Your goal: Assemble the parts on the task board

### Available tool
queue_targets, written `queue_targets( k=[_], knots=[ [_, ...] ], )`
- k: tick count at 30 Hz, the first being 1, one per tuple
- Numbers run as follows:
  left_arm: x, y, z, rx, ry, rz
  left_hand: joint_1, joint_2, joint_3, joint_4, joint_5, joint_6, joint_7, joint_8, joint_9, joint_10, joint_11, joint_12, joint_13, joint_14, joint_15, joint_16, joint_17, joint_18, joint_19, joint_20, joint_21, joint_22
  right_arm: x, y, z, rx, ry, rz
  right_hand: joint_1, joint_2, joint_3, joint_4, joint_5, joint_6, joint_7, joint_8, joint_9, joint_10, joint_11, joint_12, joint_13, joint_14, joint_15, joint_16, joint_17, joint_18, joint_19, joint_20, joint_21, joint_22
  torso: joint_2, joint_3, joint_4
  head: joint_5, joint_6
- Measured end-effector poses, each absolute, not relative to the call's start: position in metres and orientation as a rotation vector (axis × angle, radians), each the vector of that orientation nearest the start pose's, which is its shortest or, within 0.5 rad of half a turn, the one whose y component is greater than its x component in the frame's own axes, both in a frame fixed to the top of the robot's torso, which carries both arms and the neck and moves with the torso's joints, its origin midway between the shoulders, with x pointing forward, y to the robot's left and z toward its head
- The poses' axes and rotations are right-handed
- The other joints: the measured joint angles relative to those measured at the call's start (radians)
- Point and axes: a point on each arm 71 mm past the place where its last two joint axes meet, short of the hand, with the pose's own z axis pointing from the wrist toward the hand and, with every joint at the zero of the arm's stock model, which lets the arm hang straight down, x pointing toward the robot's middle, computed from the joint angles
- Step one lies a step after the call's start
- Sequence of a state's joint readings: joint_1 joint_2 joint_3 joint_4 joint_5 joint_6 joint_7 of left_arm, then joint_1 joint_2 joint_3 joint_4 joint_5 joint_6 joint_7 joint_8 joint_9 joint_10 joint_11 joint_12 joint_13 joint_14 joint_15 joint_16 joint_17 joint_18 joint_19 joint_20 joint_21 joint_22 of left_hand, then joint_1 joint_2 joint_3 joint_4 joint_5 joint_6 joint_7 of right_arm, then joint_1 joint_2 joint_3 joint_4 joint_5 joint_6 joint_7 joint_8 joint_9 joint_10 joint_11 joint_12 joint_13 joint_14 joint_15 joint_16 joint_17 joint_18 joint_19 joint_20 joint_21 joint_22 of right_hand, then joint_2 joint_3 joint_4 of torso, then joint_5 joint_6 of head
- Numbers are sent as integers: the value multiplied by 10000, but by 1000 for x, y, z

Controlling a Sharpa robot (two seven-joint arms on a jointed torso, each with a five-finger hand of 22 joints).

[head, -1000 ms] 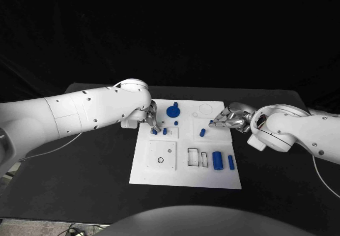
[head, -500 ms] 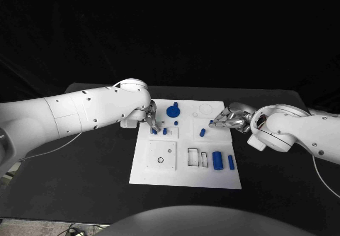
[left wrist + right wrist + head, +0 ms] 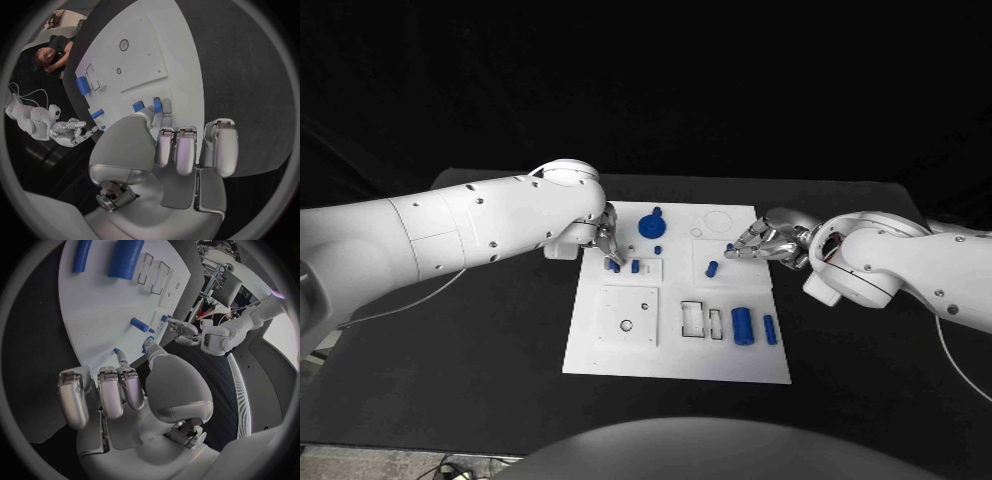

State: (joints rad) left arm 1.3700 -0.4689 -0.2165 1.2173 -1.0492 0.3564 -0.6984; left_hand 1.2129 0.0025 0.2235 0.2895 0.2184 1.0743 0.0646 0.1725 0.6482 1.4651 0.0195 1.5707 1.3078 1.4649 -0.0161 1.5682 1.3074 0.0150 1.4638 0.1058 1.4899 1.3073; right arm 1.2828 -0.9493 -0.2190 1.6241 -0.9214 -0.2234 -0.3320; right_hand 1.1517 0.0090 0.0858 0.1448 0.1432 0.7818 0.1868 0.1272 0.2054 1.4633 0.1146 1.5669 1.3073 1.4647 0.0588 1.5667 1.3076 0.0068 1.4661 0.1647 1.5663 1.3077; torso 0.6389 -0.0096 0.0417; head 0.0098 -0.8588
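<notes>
The left hand point(image 3: 607, 245) pinches a small blue part point(image 3: 615, 265) at the task board point(image 3: 678, 350) far-left edge; press it straight down. The right hand point(image 3: 764, 241), fingers curled, has a fingertip at another small part at the board's far-right edge.

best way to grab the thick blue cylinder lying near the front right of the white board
Probably from above, fingers closing across the middle of the thick blue cylinder. It lies flat on the white task board, long axis running front to back, with a thinner blue cylinder close on one side, so fingers need to slip between them.
</notes>
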Motion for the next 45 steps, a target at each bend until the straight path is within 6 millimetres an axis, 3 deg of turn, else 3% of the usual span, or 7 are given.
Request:
queue_targets(
  k=[18,29,36,40,45],
  knots=[
    [524,129,-221,862,24813,-541,-403,-45,-143,46,0,66,-3,0,10,0,0,0,0,0,0,0,-1,1,0,0,0,0,452,-242,-227,4170,21000,5952,0,0,0,0,0,0,0,0,-2,0,0,0,1,0,0,0,-1,-1,0,0,0,-2,-2,2,-1,6,-1],
    [523,130,-221,796,24770,-567,-1648,-89,-799,46,0,130,4,118,42,0,0,0,0,0,0,0,-1,1,0,0,130,0,452,-242,-227,4178,21001,5942,0,0,0,0,0,0,0,0,5,0,0,0,7,0,0,0,-2,0,0,0,0,-3,-2,2,2,-2,5],
    [523,131,-221,685,24685,-617,-1847,-83,-1012,40,0,213,-10,157,65,36,-36,0,0,0,0,0,-1,1,0,0,223,0,452,-242,-227,4180,21000,5939,0,0,0,0,0,0,0,0,4,0,0,0,7,0,0,0,-3,-1,0,0,0,-3,-5,2,4,-9,12],
    [522,136,-220,525,24499,-656,-2337,-84,-1436,47,0,335,-56,242,103,-1,-72,0,0,13,-64,0,-1,0,0,0,400,0,452,-242,-227,4197,20946,5959,0,0,0,0,0,0,0,0,3,29,29,0,6,0,0,0,-3,0,0,0,0,-3,-7,2,4,-15,37],
    [520,148,-216,-169,23773,-870,-2777,-93,-2030,37,-455,407,-58,242,124,-1,-72,0,0,2,-75,0,-1,1,0,0,593,0,453,-244,-225,4282,20645,6058,0,0,0,0,61,37,37,78,27,29,29,0,6,0,0,0,-3,-1,0,74,0,-4,-8,-2,6,-55,58]
  ],
)
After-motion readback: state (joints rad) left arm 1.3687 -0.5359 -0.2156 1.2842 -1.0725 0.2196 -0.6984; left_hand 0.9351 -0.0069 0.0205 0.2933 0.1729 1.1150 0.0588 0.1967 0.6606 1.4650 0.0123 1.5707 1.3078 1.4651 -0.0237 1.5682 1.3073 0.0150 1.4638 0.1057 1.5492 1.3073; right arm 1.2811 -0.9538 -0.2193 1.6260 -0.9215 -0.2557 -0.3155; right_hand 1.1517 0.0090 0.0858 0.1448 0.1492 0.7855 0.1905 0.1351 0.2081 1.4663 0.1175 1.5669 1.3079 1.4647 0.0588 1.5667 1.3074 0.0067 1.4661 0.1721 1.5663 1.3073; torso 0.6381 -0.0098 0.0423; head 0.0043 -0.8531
